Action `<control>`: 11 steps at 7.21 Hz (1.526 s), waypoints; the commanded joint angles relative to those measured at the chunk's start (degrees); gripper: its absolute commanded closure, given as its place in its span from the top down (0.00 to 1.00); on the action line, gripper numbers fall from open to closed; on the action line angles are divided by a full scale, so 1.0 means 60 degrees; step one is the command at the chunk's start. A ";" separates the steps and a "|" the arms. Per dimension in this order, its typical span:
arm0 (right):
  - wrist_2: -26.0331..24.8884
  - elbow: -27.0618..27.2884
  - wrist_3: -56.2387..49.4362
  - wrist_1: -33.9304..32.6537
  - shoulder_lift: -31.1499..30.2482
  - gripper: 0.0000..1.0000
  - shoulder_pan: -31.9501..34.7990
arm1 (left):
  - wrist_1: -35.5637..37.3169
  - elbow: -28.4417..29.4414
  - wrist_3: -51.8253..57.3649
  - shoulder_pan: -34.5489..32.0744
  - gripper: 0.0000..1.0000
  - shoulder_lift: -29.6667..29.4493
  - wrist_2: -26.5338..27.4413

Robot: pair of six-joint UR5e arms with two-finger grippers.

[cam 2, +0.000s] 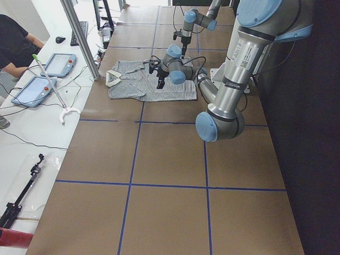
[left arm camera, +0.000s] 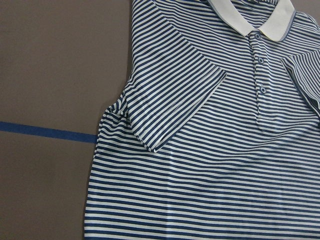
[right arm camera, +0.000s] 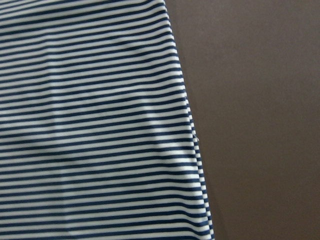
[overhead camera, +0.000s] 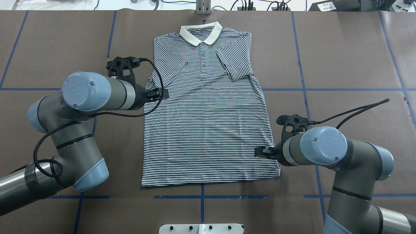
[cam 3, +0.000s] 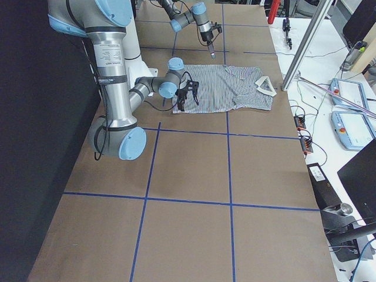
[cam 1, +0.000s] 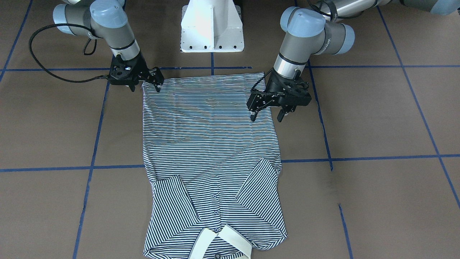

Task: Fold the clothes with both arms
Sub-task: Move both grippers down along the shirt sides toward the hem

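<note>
Navy-and-white polo shirt (overhead camera: 208,130) lies flat mid-table, sleeves already folded inward. Nearest the robot's edge, the right claw (overhead camera: 262,151) hangs over the shirt's side by the hem, seemingly spread and empty. Farther on, the left claw (cam 1: 266,117) hovers wide beside the folded sleeve (overhead camera: 172,70). The collar (overhead camera: 201,34) lies farthest. Likely next: both descend and pinch the side edges.

Left gripper (cam 1: 266,116), right gripper (cam 1: 152,82): fingers (cam 1: 253,115) spread.

The polo shirt (overhead camera: 208,130) is soft, matt knit cloth; beneath it, the table (overhead camera: 341,65) is covered in matt brown paper.
</note>
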 commanded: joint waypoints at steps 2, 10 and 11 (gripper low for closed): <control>-0.0109 -0.0229 0.0095 -0.0096 -0.0067 1.00 -0.0293 | 0.0004 0.0056 -0.0005 0.0009 1.00 -0.0035 0.0016; 0.0023 -0.0202 0.0051 -0.0125 -0.0258 0.02 -0.0366 | 0.0004 -0.0047 0.0009 -0.0006 1.00 -0.0094 0.0031; -0.0021 -0.0187 0.0066 -0.0125 -0.0258 0.00 -0.0425 | 0.0004 -0.0047 0.0010 -0.0006 1.00 -0.0094 0.0031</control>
